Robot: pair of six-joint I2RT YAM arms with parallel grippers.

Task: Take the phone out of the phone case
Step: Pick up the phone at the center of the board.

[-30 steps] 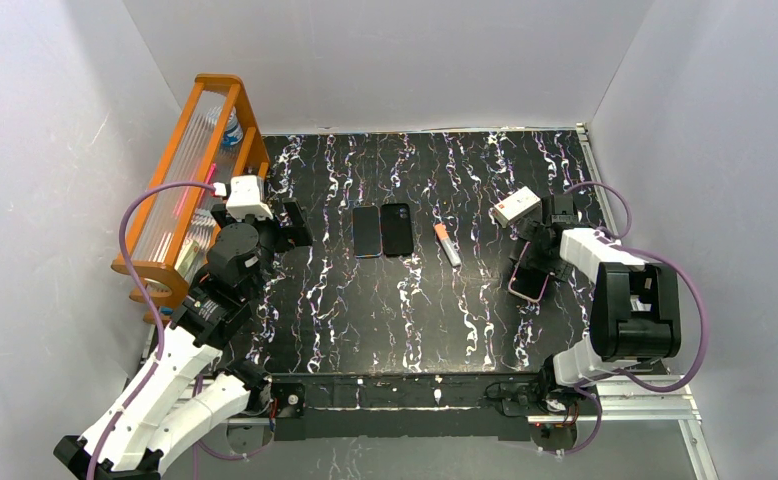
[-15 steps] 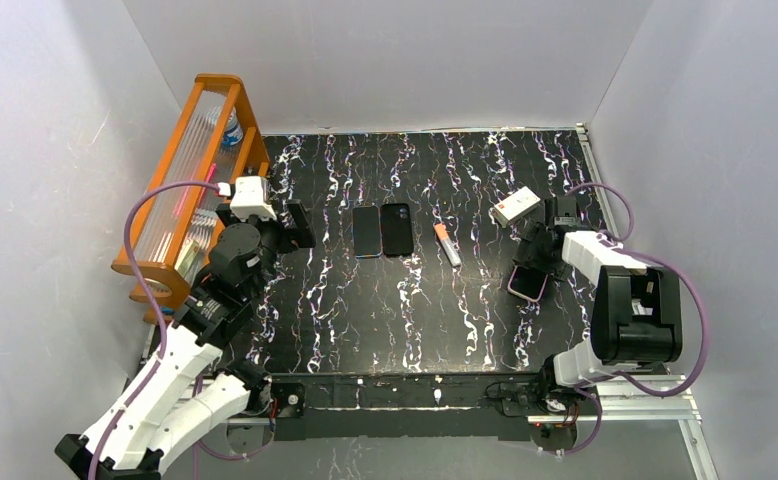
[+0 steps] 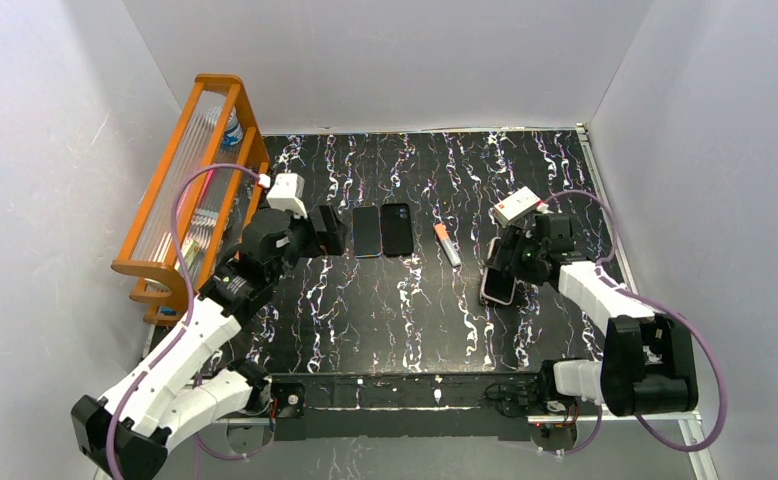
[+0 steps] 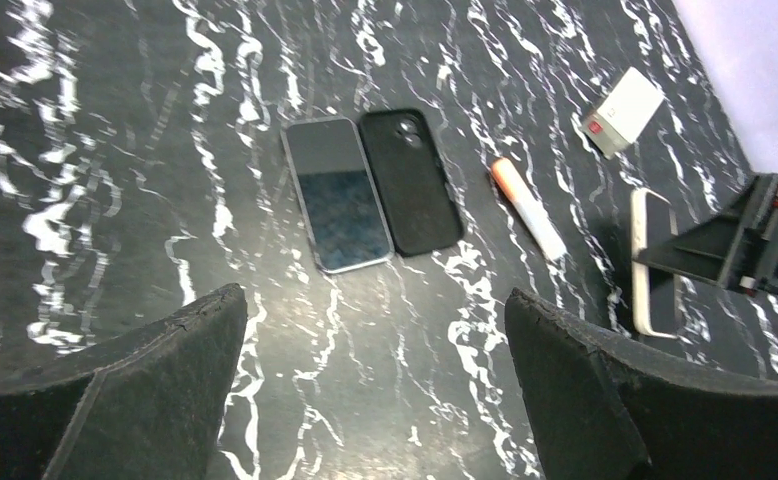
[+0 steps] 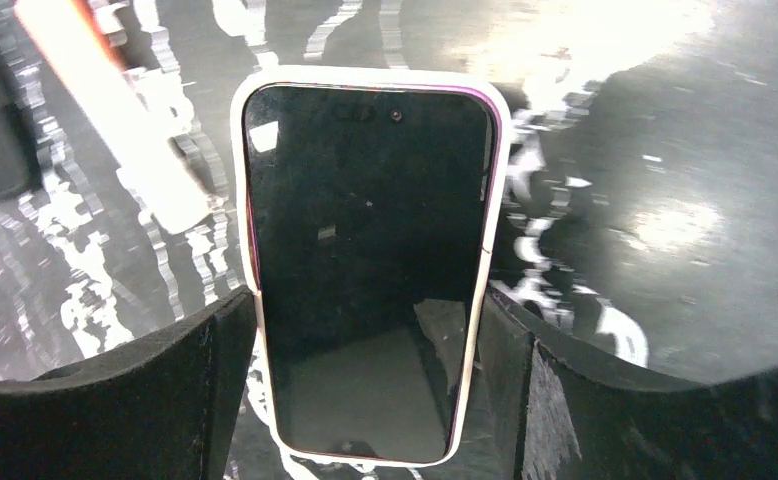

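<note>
A phone in a white case with a pink rim (image 5: 365, 270) is clamped by its long edges between the fingers of my right gripper (image 3: 505, 270), held above the black marbled table; it also shows in the top view (image 3: 497, 285) and the left wrist view (image 4: 655, 262). My left gripper (image 3: 327, 232) is open and empty, hovering left of a bare phone (image 3: 366, 231) and an empty black case (image 3: 397, 228) that lie side by side on the table, also in the left wrist view: the bare phone (image 4: 337, 195), the black case (image 4: 411, 180).
An orange-and-white marker (image 3: 448, 244) lies right of the black case. A white box with a red label (image 3: 517, 206) sits at the back right. An orange rack (image 3: 190, 180) stands along the left wall. White walls enclose the table.
My right gripper has lifted the cased phone and carried it left toward the table's middle. My left arm has swung right, toward the bare phone and black case.
</note>
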